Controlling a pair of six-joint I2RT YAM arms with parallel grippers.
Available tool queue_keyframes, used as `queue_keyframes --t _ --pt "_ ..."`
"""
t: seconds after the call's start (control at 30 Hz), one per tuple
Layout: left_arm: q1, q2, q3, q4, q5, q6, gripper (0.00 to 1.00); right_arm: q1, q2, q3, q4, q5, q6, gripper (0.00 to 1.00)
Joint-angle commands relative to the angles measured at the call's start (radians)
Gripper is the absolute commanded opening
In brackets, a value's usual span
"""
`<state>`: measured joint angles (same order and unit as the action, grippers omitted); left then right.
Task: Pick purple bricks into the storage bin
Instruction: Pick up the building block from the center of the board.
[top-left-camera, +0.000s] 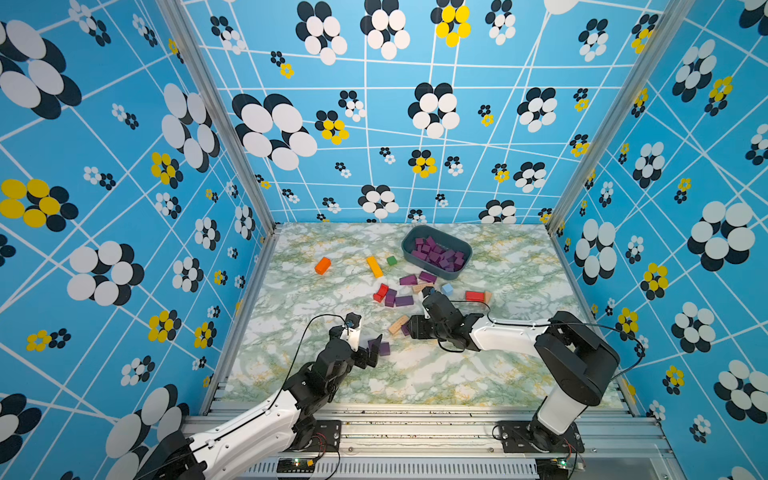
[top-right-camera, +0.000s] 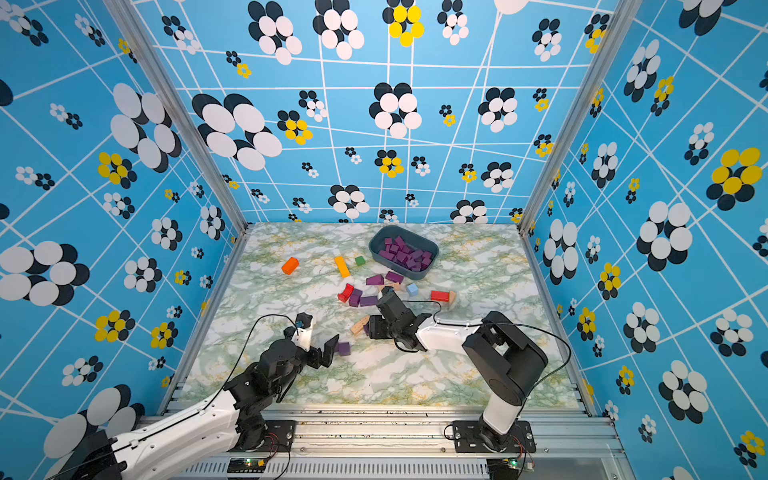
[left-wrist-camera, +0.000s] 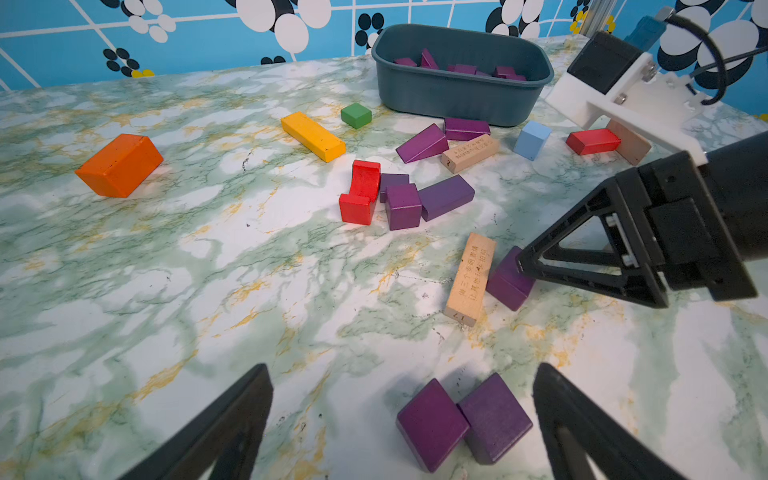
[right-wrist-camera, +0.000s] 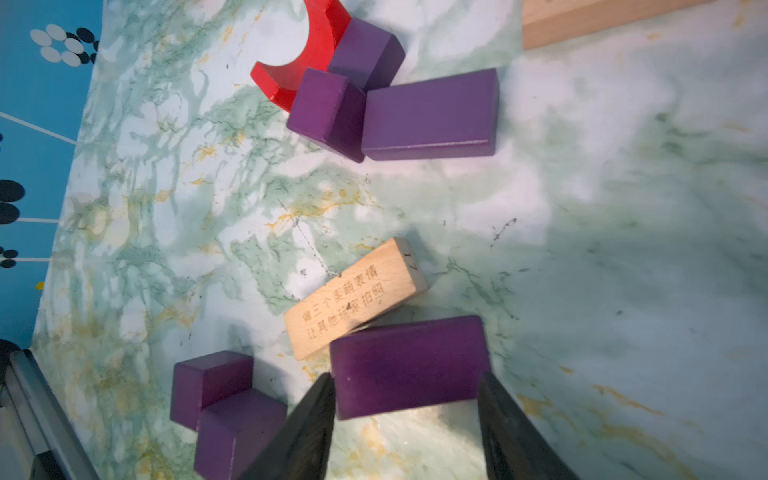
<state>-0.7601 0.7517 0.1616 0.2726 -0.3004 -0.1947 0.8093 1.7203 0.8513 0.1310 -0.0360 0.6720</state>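
**Lift the purple bar clear of its tan neighbour**

We have the right tool (right-wrist-camera: 406, 374) set on a dark-purple rectangular wooden bar (right-wrist-camera: 409, 361) that lies on the green-veined marble worktop (right-wrist-camera: 602, 208). One black finger sits at each short end, though we cannot tell whether the tool has closed on the bar or how firm any hold is. A plain tan wooden bar printed with characters (right-wrist-camera: 357, 297) lies right against the purple bar's long side. We therefore judge a straight vertical lift best, with no sideways drag.

The dark teal-grey plastic storage bin (left-wrist-camera: 457, 99) stands toward the far side of the worktop and already holds many purple bricks (top-left-camera: 438, 253). A red arch block (left-wrist-camera: 361, 191) and more purple blocks lie between, so we carry high and release only above the rim.

The left tool (left-wrist-camera: 401, 370) hangs wide open and empty over a pair of purple blocks (left-wrist-camera: 432, 424). We want it out of the right arm's path.
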Motion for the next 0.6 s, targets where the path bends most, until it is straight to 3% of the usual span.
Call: queue_keyframes --t 0.0,0.57 --pt "-0.005 0.003 -0.008 0.024 -0.023 -0.002 0.99 0.011 0.021 -0.01 0.031 -0.037 0.049 0.57" --pt "-0.006 0.013 -0.008 0.026 -0.058 0.003 0.99 0.042 0.078 -0.018 0.068 -0.044 0.141 0.55"
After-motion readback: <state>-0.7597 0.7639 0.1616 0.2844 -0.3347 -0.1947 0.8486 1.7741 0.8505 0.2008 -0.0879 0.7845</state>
